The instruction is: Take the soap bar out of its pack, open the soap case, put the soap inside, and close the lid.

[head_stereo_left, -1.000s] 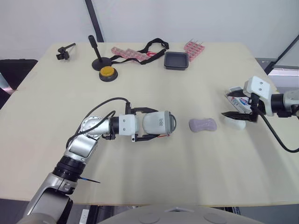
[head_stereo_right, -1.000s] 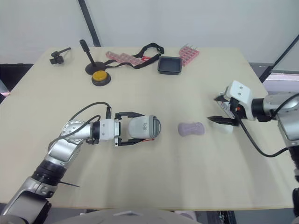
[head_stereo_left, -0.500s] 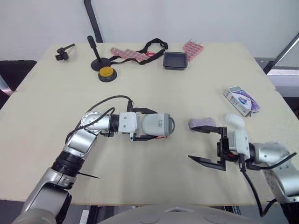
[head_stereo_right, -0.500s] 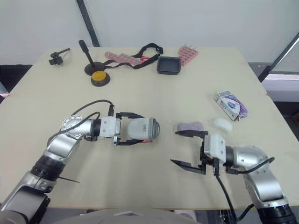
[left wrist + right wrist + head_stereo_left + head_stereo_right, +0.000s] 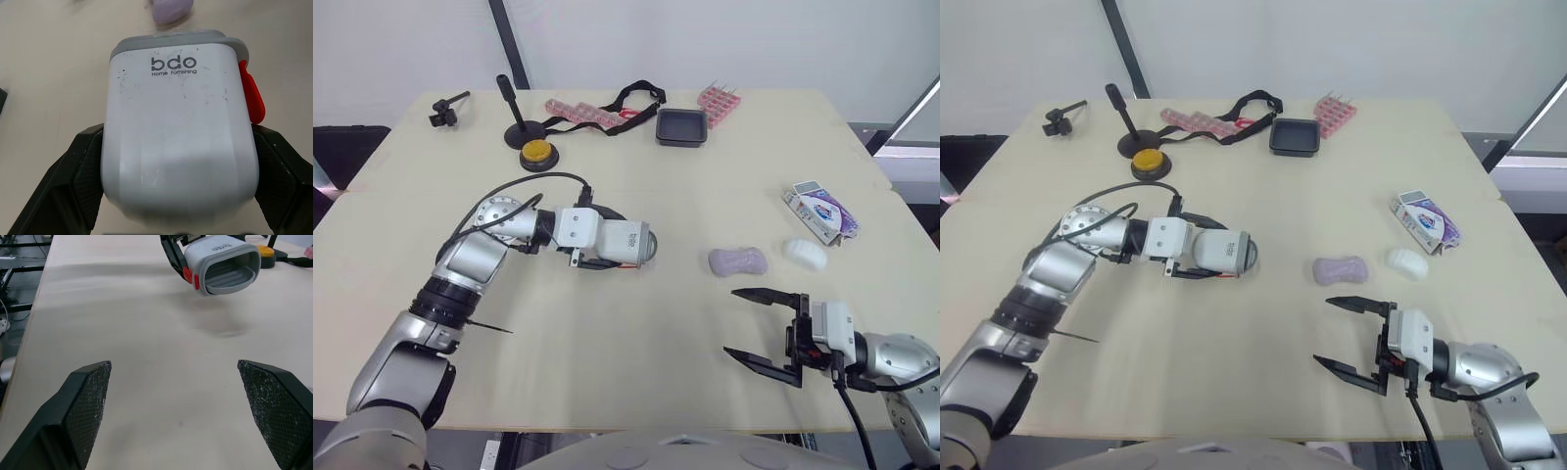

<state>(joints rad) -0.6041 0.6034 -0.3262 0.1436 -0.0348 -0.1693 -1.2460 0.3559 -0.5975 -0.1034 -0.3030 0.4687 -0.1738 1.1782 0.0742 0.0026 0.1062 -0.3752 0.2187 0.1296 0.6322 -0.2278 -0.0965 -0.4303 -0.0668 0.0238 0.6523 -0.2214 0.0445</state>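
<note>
My left gripper (image 5: 603, 241) is clenched on the white soap case (image 5: 180, 132), held on its side. My right gripper (image 5: 732, 321) hangs spread and empty. A white oval bar (image 5: 804, 254), probably the soap, lies bare beside its pack (image 5: 819, 211), so unpacking looks done. Opening, loading and closing remain. The right wrist view shows the case's grey end and red latches (image 5: 188, 275), and the left wrist view its logo side.
</note>
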